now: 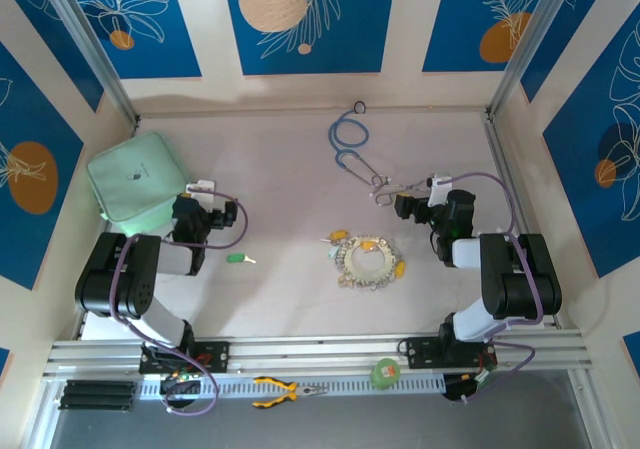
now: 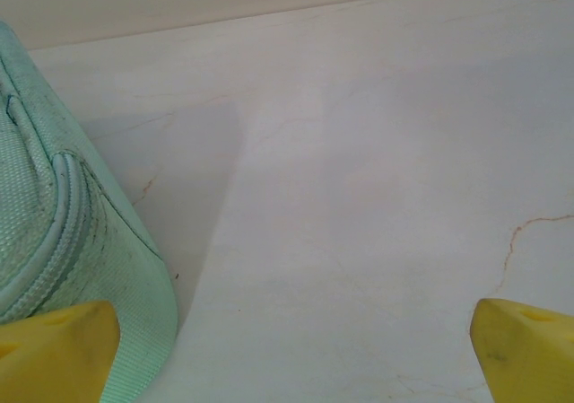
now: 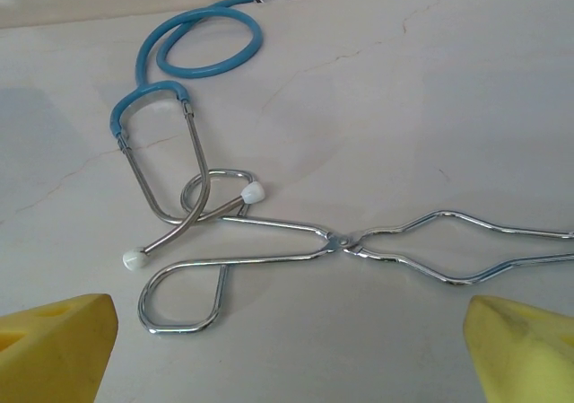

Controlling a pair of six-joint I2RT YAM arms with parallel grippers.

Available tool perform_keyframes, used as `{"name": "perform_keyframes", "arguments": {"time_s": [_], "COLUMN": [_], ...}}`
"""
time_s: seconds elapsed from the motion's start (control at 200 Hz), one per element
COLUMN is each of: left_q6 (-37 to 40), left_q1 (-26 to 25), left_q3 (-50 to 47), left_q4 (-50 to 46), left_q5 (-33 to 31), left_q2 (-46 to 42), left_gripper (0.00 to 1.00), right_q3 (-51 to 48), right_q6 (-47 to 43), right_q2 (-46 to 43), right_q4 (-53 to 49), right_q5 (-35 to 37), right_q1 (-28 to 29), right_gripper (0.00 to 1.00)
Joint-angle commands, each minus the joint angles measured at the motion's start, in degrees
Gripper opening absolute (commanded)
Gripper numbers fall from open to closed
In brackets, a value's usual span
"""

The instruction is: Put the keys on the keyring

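Though not yet gripped, green-headed key: flat on bare tabletop, well left of keyring.
Keyring: mid-tabletop, fringed with keys and yellow tags.
Left jaws: spread wide, empty, beside mint pouch; loose key near, toward the bases and slightly right.
Right jaws: spread wide, empty, facing steel tongs and blue stethoscope; keyring near, leftward and toward the bases.
Step, likely: fetching loose key; best pinched low by plastic head, blade left free for threading.

Tongs off the right edge, mint pouch off the left, keys on the keyring indistinctly small
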Motion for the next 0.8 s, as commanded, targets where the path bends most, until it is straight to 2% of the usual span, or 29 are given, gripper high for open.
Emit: {"name": "perform_keyframes", "arguments": {"time_s": [0.0,0.17,0.235,0.3,0.425,0.52,0.59,0.685,0.795], "left_q6": [-0.3,-0.3,0.0,-0.2,-0.4,-0.8,-3.0,-5.9,-9.9], "left_q1": [1.2,1.2,1.1,1.1,0.8,-0.1,-0.3,-0.9,-3.5], "left_q3": [0.0,-0.2,-1.3,-2.7,-1.4,-0.6,0.7,4.6,7.5], "left_q4": [-0.1,0.4,2.2,2.6,-6.8,-10.3,-12.6,-21.5,-30.0], "left_q5": [2.1,2.2,2.3,1.7,0.1,-1.2,-0.4,1.0,3.6], "left_q2": [-1.1,-1.3,-1.8,-4.8,-13.3,-18.6,-21.7,-24.7,-27.2], "left_gripper": [1.00,1.00,1.00,1.00,1.00,0.97,0.95,0.94,0.92], "right_q3": [1.2,0.9,1.3,3.2,6.1,8.9,11.4,15.3,20.4], "right_q6": [0.5,0.5,1.7,1.6,-1.0,1.7,4.1,7.4,15.3], "right_q2": [-0.2,-0.4,-2.9,-7.8,-17.3,-22.6,-24.7,-26.0,-25.9], "right_q4": [-0.2,0.3,-2.2,-9.9,-21.6,-30.2,-37.2,-47.2,-60.9], "right_q5": [1.4,1.5,4.3,5.7,8.4,10.1,11.4,14.7,15.5], "right_q1": [0.4,0.3,0.4,0.5,3.0,6.0,9.1,14.1,18.3], "right_gripper": [0.99,0.99,1.00,0.99,0.97,0.94,0.93,0.90,0.85]}}
